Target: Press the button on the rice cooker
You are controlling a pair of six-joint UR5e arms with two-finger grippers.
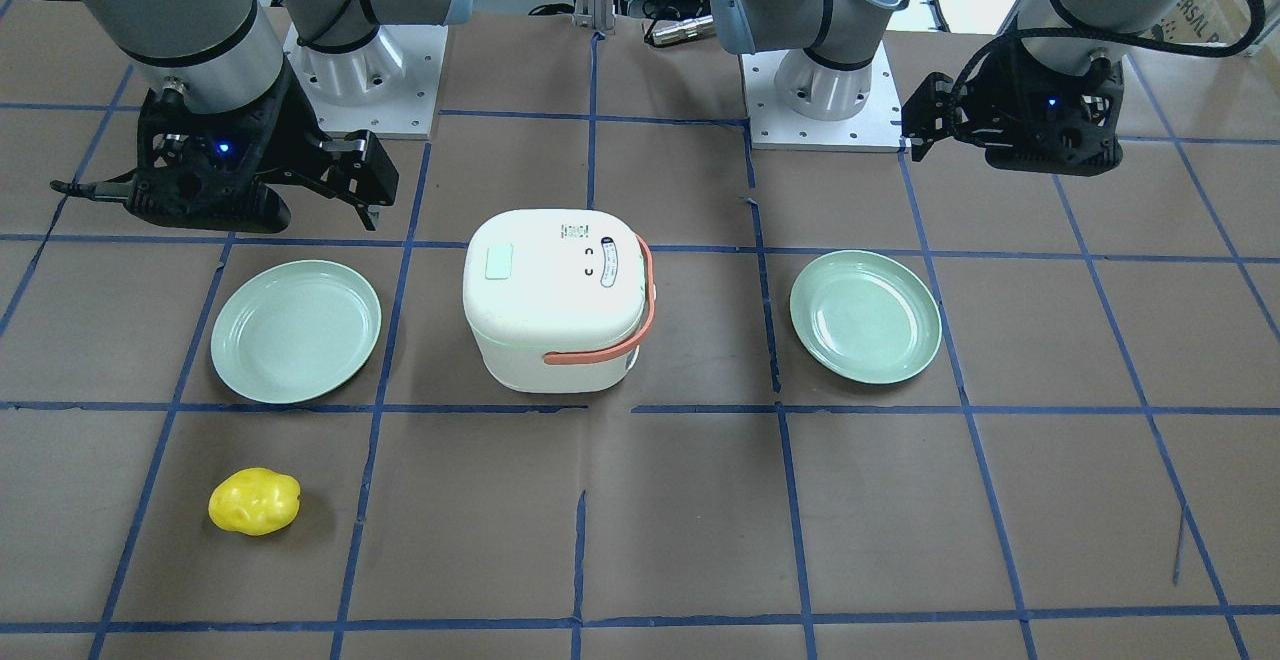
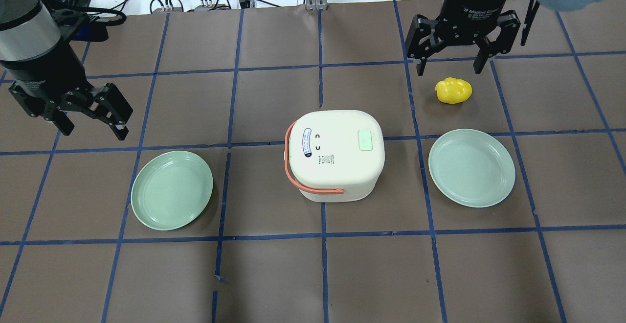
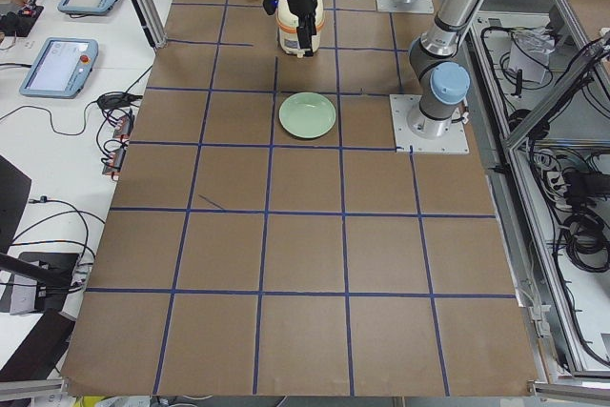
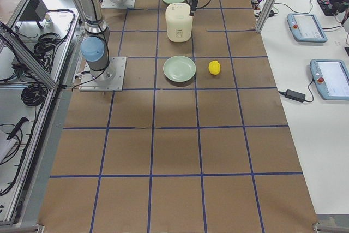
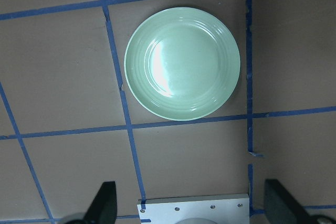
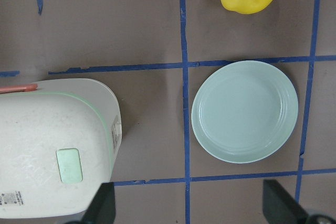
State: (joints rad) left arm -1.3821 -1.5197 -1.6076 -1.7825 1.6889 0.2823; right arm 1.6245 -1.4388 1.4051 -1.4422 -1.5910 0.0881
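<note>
Two grippers spread open, empty. Left gripper [image 2: 93, 128] hovers over table [image 2: 274, 274], far side of left plate [image 2: 172, 189]. Right gripper [image 2: 448, 66] hangs just beyond yellow fruit [image 2: 454, 91], far right. Rice cooker [image 2: 335, 154] mid-table between left plate and right plate [image 2: 472, 167], lid [image 2: 337, 166] closed, orange handle [image 2: 291, 176] on left side, pale green button [image 2: 366, 140] on lid's right half. Both grippers well apart from cooker.

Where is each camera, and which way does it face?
Overhead: behind the robot, looking down on the table; left claw, right claw.
Front: opposite side, facing the robot; both claws.
Left side: table's end, looking along; left arm nearest.
Right side: other end; right arm nearest.
Left wrist: down on a plate; fingertips.
Right wrist: down on the cooker; fingertips.
Shared: overhead and front show the cooker.
</note>
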